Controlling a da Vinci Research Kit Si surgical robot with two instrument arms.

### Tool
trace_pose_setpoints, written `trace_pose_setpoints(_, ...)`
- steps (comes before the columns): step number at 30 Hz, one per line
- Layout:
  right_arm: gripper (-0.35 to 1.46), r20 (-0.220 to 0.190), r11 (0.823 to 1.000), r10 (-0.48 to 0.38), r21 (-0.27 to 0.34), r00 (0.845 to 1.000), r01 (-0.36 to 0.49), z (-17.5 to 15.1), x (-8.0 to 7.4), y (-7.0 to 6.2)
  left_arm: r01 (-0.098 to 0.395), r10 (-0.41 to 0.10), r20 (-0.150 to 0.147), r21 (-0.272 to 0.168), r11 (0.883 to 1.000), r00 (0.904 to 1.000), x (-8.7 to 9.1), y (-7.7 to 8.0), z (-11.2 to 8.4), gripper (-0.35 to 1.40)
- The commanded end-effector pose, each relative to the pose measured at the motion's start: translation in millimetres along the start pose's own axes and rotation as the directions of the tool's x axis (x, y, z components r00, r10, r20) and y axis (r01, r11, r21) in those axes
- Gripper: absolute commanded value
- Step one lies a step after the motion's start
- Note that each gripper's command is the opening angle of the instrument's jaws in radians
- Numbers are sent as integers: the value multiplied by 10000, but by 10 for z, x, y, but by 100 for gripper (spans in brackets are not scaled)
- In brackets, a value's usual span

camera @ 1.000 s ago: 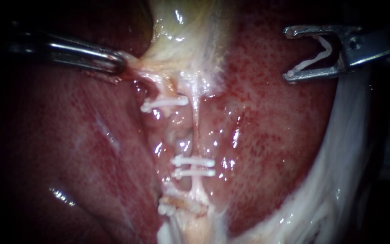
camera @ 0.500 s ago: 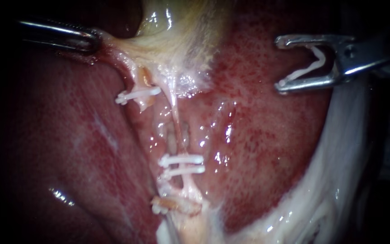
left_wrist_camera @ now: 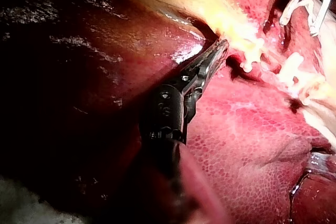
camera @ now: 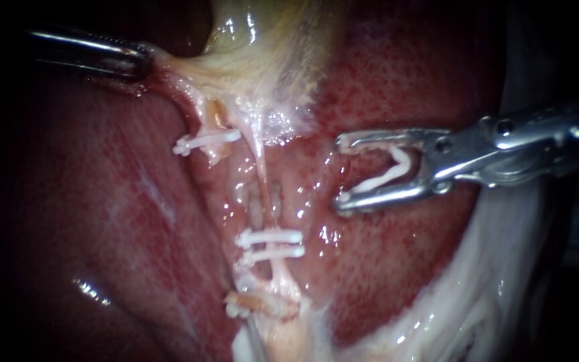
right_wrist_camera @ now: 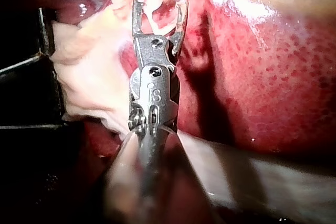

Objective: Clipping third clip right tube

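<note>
- Endoscope: left instrument (camera: 143, 62) comes in from the upper left. Its tool is clamped shut on the pale edge of the gallbladder (camera: 263, 60).
- Right instrument (camera: 340, 171) comes in from the right over the liver (camera: 397, 268). Its tool stands wide, with an open white loaded clip (camera: 387, 175) seated between the jaws and touching both.
- Right tube (camera: 263, 181) is the thin strand running down the middle, with two set clips (camera: 271, 236) across its lower part. The wide tool is near it on its right, apart from it and not around it.
- Only the endoscope shows the tube's whole run, plus a single clip (camera: 206, 141) on the stump to its left.
- Left wrist view: left instrument (left_wrist_camera: 220, 48) shows its hinge and the closed tips biting the yellow-white edge. The right instrument (left_wrist_camera: 307, 9) is well ahead with its clip.
- Right wrist view: right instrument (right_wrist_camera: 159, 6) is seen along its shaft, so the gap and the loaded clip (right_wrist_camera: 157, 24) are plain. Ahead of the tips is a pale jumble, so I cannot tell tube from clips.
</note>
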Motion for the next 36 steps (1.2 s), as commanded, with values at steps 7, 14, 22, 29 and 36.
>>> trace_pose_setpoints(7, 49, -179, 9964, 759, 384, 9970, -752, 30, -18, 19, 6, -6, 2, -1, 10000, 10000, 1, 0, -1, -35)
trace_pose_setpoints(14, 49, -234, 9889, 1314, 734, 9911, -1294, 52, -36, 39, 13, -13, 3, -6, 10000, 10000, 2, 1, -3, -35)
trace_pose_setpoints(22, 49, -753, 9765, 1880, 1215, 9793, -1781, 78, -37, 53, -41, 41, 2, 0, 10000, 10000, 3, 3, -4, -35)
trace_pose_setpoints(29, 50, -1509, 9671, 2302, 1458, 9614, -2087, 91, -31, 58, -41, 41, 2, 0, 10000, 10000, 3, 3, -3, -35)
trace_pose_setpoints(36, 50, -2031, 9462, 2810, 2219, 9380, -2354, 90, -19, 51, -42, 42, 3, -3, 10000, 10000, 3, 3, -4, -35)
